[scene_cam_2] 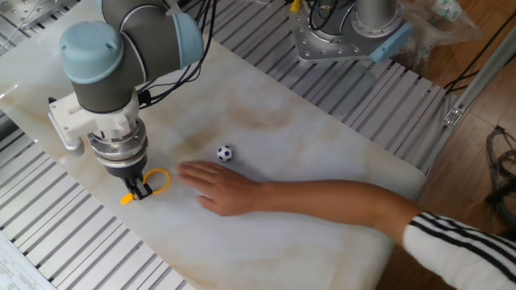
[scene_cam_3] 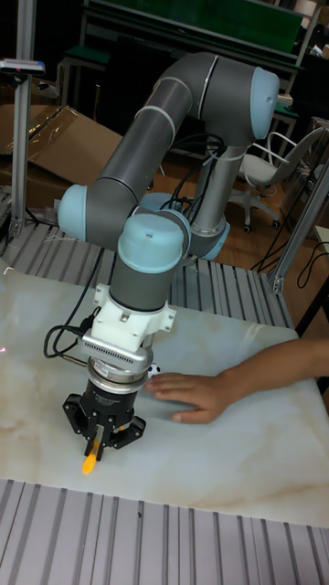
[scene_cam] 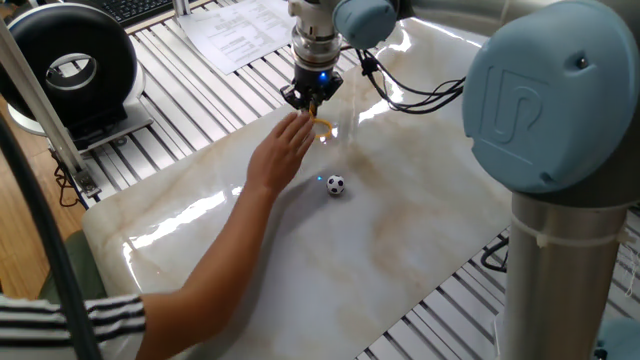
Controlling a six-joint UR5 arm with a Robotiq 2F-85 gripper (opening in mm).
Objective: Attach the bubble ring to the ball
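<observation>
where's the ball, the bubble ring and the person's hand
ball [scene_cam_2: 225, 153], the other fixed view, its top
bubble ring [scene_cam_2: 160, 180], the other fixed view, the hoop's rim
hand [scene_cam_2: 211, 186], the other fixed view, its back

A robotics lab, clearly: a glossy marble-patterned counter [scene_cam_2: 339, 153] sits on a ribbed aluminium-rail bench [scene_cam: 190, 90], beside the grey-and-pale-blue industrial arm [scene_cam_3: 151, 247], with flattened cardboard boxes [scene_cam_3: 59, 137] and a swivel office chair [scene_cam_3: 260, 187] behind.

Bright overhead light — white glare streaks on the glossy marble table [scene_cam: 300, 260]; dim background, soft shadows.
</observation>
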